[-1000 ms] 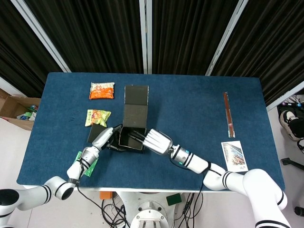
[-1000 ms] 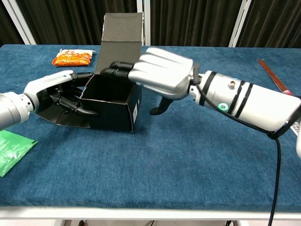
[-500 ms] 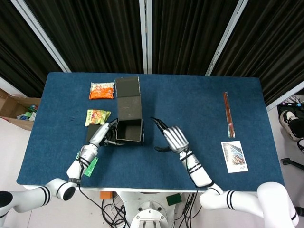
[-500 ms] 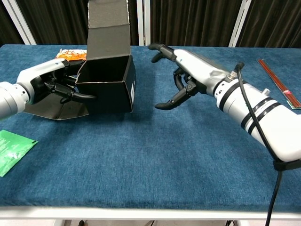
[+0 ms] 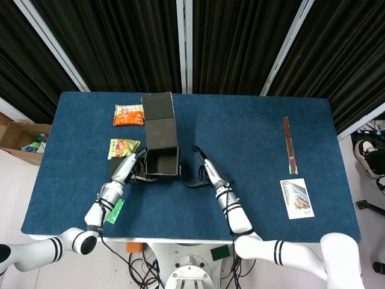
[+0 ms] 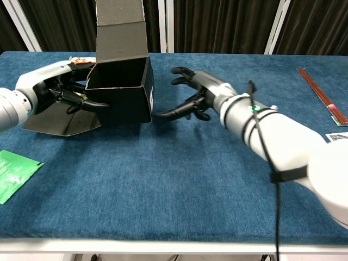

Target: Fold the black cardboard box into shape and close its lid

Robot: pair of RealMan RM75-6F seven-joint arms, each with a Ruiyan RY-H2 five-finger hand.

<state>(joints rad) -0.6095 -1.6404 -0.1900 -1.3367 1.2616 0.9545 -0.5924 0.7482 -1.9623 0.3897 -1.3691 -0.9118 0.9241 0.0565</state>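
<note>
From the head view, the black box [image 5: 162, 162] sits left of the middle of the blue table [image 5: 252, 138], its top open and its lid [image 5: 159, 118] laid back toward the far edge. The left robot hand [image 5: 128, 168] lies low against the box's left side, over a flat side flap [image 5: 118, 170] resting on the table; whether the fingers grip the box wall cannot be told here. The right robot hand [image 5: 204, 173] is just right of the box, apart from it, fingers spread and holding nothing. An orange snack packet [image 5: 129, 114] lies close to the lid's left edge, a green-and-yellow packet [image 5: 123, 148] is just behind the left robot hand, and a green sachet [image 5: 112, 211] lies under the left forearm. Red chopsticks [image 5: 290, 145] and a card [image 5: 297, 197] lie well off to the right, with bare cloth between them and the box.

From the chest view, the lid [image 6: 119, 27] stands upright above the box [image 6: 122, 92]. The left robot hand [image 6: 57, 89] has fingers curled against the left wall, touching it, above the flap [image 6: 60, 119]. The right robot hand [image 6: 193, 100] hovers low with fingers spread wide, dark fingertips [image 6: 163, 113] pointing at the box's right face, a small gap between. The near half of the table is bare except for the green sachet [image 6: 13, 171].
</note>
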